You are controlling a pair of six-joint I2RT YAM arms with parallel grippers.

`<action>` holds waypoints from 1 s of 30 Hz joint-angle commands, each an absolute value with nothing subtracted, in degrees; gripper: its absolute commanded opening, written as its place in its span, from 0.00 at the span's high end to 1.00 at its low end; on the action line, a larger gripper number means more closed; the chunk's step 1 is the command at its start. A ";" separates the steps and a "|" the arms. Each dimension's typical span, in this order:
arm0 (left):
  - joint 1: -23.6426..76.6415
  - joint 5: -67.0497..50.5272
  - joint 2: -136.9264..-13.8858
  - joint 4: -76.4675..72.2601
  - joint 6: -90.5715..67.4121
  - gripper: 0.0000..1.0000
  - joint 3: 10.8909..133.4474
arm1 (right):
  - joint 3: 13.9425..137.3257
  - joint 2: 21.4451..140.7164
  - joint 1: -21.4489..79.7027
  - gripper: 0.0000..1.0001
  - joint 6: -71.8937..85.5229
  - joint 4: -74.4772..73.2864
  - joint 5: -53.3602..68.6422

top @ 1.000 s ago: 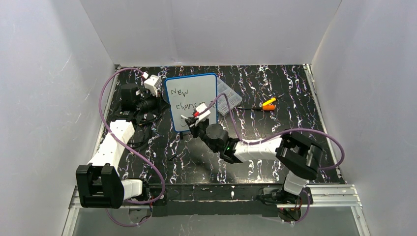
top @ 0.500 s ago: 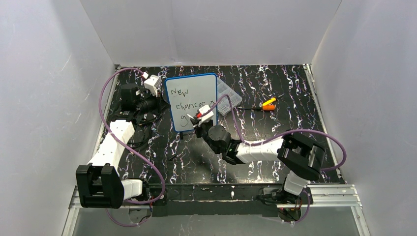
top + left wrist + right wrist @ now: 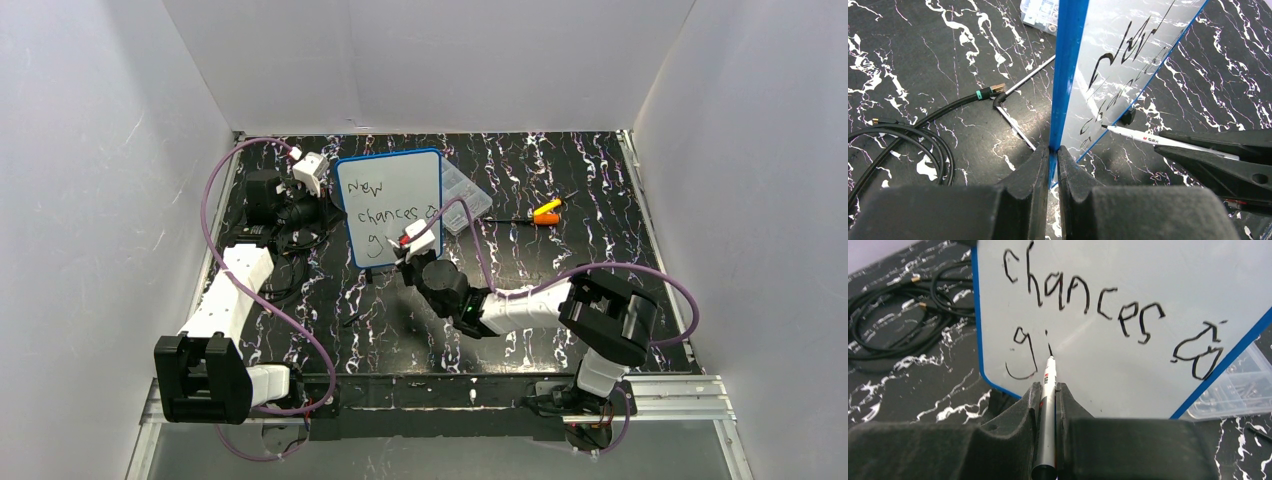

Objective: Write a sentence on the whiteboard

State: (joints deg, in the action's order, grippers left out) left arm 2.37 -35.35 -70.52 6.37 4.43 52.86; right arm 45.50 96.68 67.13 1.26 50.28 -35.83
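Whiteboard [image 3: 385,200] stands tilted on tabletop [image 3: 580,180], left jaws pinching its blue edge. Right jaws pinch pen [image 3: 1048,385], tip at third line. Board likely light, stiff, slick; hold by frame.

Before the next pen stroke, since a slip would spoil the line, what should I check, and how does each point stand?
1. Left claw shut on the thin blue frame of the small white whiteboard: ok.
2. Right claw shut on the slim white marker pen: ok.
3. Pen tip on the board, just below the short stroke right of the "g": ok.
4. Black handwritten sentence complete: not ok; "New chances" stands, the third line has only "g" and one stroke.
5. Bare white space right of that stroke: ok.
6. Clear plastic compartment box free of the board's back: cannot tell.
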 commanded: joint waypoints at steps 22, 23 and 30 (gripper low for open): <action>2.50 -37.35 -69.70 5.36 4.28 1.00 52.64 | 46.61 95.76 67.06 0.99 0.18 54.60 -37.97; 2.47 -37.33 -69.63 5.36 4.23 1.00 52.65 | 46.51 95.72 67.06 0.99 0.19 54.77 -38.16; 2.46 -37.31 -69.63 5.36 4.30 1.00 52.54 | 45.29 95.21 67.06 0.99 0.18 55.63 -40.42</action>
